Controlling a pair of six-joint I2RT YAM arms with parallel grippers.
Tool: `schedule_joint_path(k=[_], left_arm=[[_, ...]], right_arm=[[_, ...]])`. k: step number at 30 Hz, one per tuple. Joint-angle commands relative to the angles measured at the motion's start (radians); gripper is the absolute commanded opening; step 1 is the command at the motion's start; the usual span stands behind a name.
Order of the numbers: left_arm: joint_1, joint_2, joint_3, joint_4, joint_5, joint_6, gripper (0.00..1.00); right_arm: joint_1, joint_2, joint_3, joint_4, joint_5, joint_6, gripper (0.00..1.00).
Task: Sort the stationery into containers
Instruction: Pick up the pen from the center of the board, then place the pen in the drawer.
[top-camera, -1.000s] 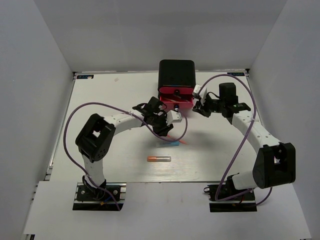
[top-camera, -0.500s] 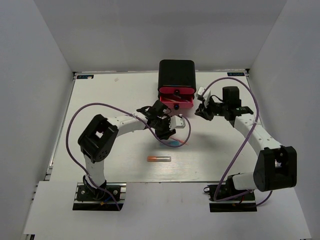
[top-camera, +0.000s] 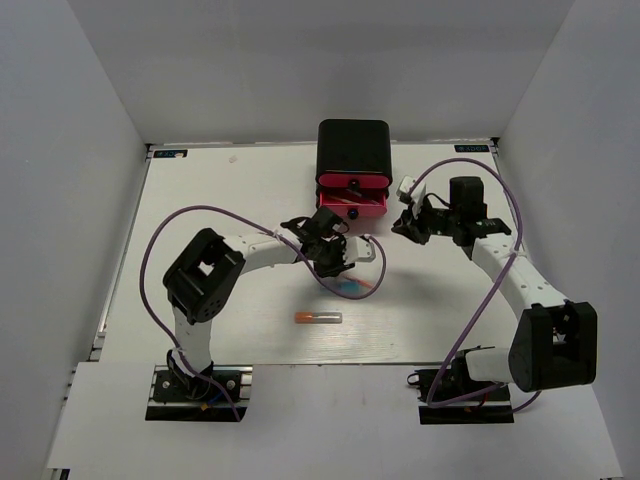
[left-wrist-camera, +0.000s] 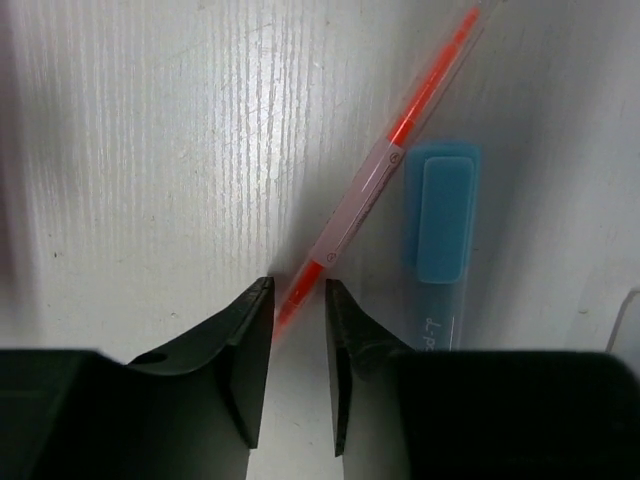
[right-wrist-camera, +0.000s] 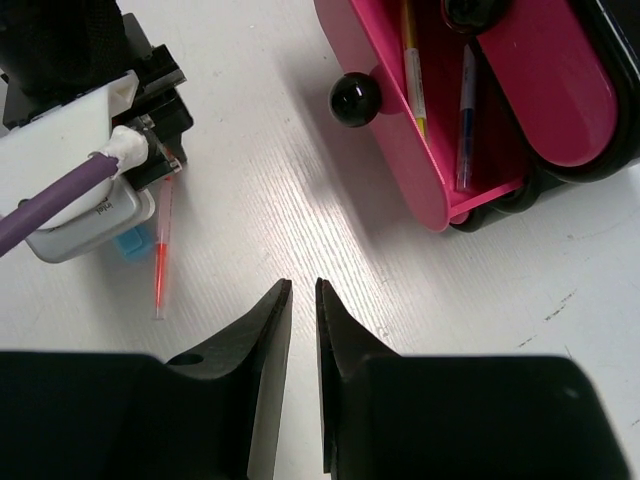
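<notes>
Nearest to me, one orange tube (top-camera: 318, 317) lies alone on the table (top-camera: 220, 200). Past it lie one blue tube (left-wrist-camera: 441, 225) and one red stick (left-wrist-camera: 362, 192), side by side. The blue tube has writing that starts "L-P"; I can't read the rest. My left gripper (left-wrist-camera: 299, 295) has its jaws a little apart, one on each side of the red stick's low end. My right gripper (right-wrist-camera: 302, 295) hangs over bare table, jaws nearly together with nothing in them. Farther back, a pink drawer (right-wrist-camera: 385, 140) with one black knob (right-wrist-camera: 355, 98) is pulled out. Two sticks lie in it: one yellow stick (right-wrist-camera: 412, 65) and one blue-and-white stick (right-wrist-camera: 466, 120). A second drawer (right-wrist-camera: 545, 80) sits above it in the black box (top-camera: 353, 145).
</notes>
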Motion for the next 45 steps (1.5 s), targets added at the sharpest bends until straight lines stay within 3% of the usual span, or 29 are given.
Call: schedule_joint_path(k=[1,5,8,13,25,35,45], left_arm=[[-0.013,0.006,-0.015,-0.008,-0.028,0.016,0.37],[-0.013,0.006,-0.024,-0.017,-0.028,0.005,0.12],[-0.013,-0.005,-0.024,-0.005,-0.05,-0.039,0.01],[-0.004,-0.063,-0.034,0.073,-0.059,-0.116,0.0],[0.007,-0.221,0.057,0.188,-0.101,-0.098,0.0],[0.034,-0.148,0.181,0.283,-0.206,0.002,0.0],[0.068,-0.066,0.321,0.233,-0.248,0.144,0.0]], right_arm=[[-0.006,-0.032,-0.018,0.038,-0.035,0.018,0.22],[-0.007,-0.037,-0.024,0.038,-0.036,0.019,0.22],[-0.006,-0.04,-0.032,0.04,-0.036,0.019,0.22],[-0.01,-0.045,-0.046,0.038,-0.03,0.018,0.22],[-0.02,-0.054,-0.077,0.077,-0.006,0.053,0.22],[-0.043,-0.071,-0.087,0.084,0.004,0.062,0.22],[-0.066,-0.089,-0.11,0.09,-0.007,0.074,0.22]])
